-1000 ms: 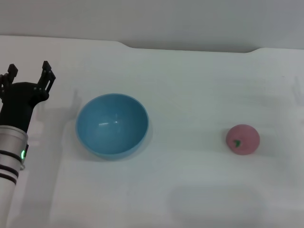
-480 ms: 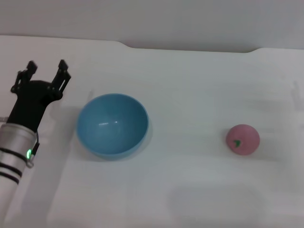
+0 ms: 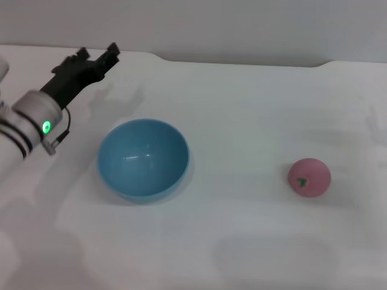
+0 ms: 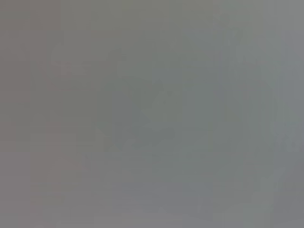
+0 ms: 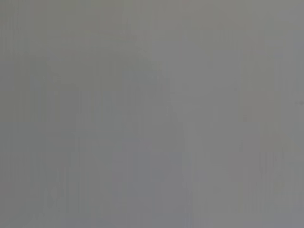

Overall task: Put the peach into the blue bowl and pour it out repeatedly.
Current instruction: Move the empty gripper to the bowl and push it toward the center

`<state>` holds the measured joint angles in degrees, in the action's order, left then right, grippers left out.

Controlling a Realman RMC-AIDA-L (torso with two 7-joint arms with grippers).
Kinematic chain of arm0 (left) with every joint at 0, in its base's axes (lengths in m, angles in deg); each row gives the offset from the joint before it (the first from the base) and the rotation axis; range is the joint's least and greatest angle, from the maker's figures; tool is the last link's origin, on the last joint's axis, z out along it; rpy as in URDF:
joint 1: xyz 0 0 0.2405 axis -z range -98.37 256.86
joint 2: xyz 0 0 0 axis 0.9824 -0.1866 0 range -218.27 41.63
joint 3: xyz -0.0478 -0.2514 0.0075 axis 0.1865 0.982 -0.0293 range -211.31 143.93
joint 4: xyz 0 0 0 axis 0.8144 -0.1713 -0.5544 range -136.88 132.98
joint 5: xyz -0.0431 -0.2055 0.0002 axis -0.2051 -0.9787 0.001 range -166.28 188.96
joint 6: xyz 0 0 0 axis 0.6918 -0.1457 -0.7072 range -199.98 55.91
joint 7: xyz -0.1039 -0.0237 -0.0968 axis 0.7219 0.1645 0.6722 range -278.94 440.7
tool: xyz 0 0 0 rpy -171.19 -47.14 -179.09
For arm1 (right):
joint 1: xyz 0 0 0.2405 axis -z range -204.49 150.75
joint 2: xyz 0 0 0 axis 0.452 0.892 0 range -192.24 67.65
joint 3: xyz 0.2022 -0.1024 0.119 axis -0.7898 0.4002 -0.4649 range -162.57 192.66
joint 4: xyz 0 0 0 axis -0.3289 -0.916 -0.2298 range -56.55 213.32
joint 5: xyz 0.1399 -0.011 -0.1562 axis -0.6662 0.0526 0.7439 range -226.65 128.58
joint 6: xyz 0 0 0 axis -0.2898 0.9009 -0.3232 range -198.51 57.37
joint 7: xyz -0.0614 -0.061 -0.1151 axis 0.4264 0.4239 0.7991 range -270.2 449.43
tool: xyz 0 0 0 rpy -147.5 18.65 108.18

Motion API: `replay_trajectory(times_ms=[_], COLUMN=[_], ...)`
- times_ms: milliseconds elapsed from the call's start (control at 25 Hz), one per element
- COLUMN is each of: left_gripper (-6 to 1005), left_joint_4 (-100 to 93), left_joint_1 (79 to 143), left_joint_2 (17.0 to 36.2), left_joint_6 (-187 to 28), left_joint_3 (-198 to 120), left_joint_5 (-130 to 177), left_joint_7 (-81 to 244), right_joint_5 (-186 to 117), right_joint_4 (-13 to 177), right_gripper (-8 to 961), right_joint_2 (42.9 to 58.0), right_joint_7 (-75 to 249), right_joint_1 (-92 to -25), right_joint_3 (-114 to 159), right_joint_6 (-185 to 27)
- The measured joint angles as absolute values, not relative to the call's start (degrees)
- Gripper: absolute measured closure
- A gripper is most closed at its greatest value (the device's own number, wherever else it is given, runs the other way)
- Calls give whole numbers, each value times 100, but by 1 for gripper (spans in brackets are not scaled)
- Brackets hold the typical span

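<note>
I am seeing one blue bowl and one peach in front of me, both sitting on the white table. Nearest to me is a stretch of bare table. Beyond it the bowl is standing upright on my left side, its glossy inside holding nothing. The peach is lying well apart from the bowl on my right side, at about the same depth, its small green leaf mark facing toward me. Nothing is standing between the two, and nothing is touching either of them.

Farther back on my left, my left pincer is hanging above the table near its far edge, beyond the bowl and off to its left, pointing away from me and slightly rightward. Its two dark fingers are standing apart with nothing between them. Behind it my silver forearm with a small green light is angling in from the left edge, and its soft shadow is falling on the table beside the bowl. My pincer is not touching the bowl.

At the very back the table is ending in a stepped edge against a plain grey wall.

My right pincer is not showing in the head view. Both wrist views are giving me only a flat grey field, with nothing I can make out in them.
</note>
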<state>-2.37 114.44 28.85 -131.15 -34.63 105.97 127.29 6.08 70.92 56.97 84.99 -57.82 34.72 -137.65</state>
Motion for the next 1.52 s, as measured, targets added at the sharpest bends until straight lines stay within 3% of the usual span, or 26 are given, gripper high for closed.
replay_trajectory(times_ms=[280,480,600,800,1000,1120,1520], left_gripper=[198,199,199,199,198,198,199], left_joint_4=[-1834,-3694,-5334,-6760,-7604,-8262,-8301], left_joint_1=[11861,11596,11175,11034,10941,10849,10606], left_joint_2=[2939,2897,2789,2603,2710,2924,2948], left_joint_6=[-12473,-12441,-12878,-14329,-15271,-15949,-16455], left_joint_3=[-5015,-7406,-8557,-8907,-8908,-8961,-9256], left_joint_5=[11124,11798,12631,14005,15131,15847,15504], left_joint_7=[15600,18345,20198,22254,22962,23173,23439], right_joint_5=[608,608,608,608,607,606,606], right_joint_4=[7083,7082,7085,7103,7118,7126,7146], right_gripper=[274,274,274,275,275,275,275], right_joint_2=[5697,5697,5696,5697,5691,5687,5679], right_joint_7=[8485,8483,8481,8479,8478,8480,8509], right_joint_1=[-5703,-5693,-5692,-5698,-5723,-5741,-5814], right_joint_3=[3473,3474,3473,3473,3471,3465,3473], right_joint_6=[-13779,-13800,-13803,-13805,-13810,-13811,-13772])
